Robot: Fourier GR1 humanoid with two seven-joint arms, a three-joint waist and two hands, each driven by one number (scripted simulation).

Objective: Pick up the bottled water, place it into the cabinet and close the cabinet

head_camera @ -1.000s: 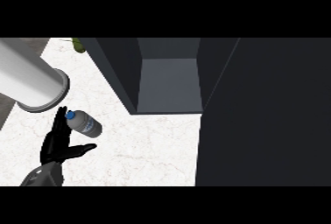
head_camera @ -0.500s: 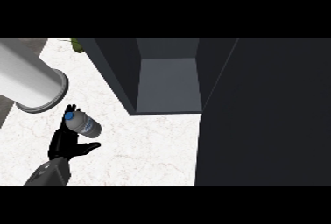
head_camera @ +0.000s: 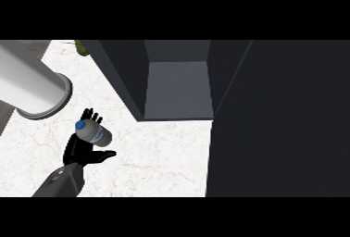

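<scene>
The bottled water (head_camera: pixel 94 133), clear with a blue cap, is on the white counter (head_camera: pixel 157 157), tilted with its cap toward the upper left. My left hand (head_camera: pixel 80 152) comes in from the lower left and lies right against the bottle. Its fingers (head_camera: pixel 90 115) stretch straight up behind the bottle, and the thumb (head_camera: pixel 106 156) sticks out to the right just below it. The hand is open, not curled round the bottle. The dark cabinet (head_camera: pixel 123 78) stands open to the right, its grey inside (head_camera: pixel 178 88) showing. My right hand does not show.
A thick white cylinder (head_camera: pixel 31 83) slants in from the upper left and ends just above the hand. A dark panel (head_camera: pixel 280 120), apparently the cabinet's door, fills the right side. Something green (head_camera: pixel 80 47) peeks out at the counter's far edge.
My left hand has moved to the right, so its fingers now reach past the bottle's cap. The bottle has hardly shifted.
</scene>
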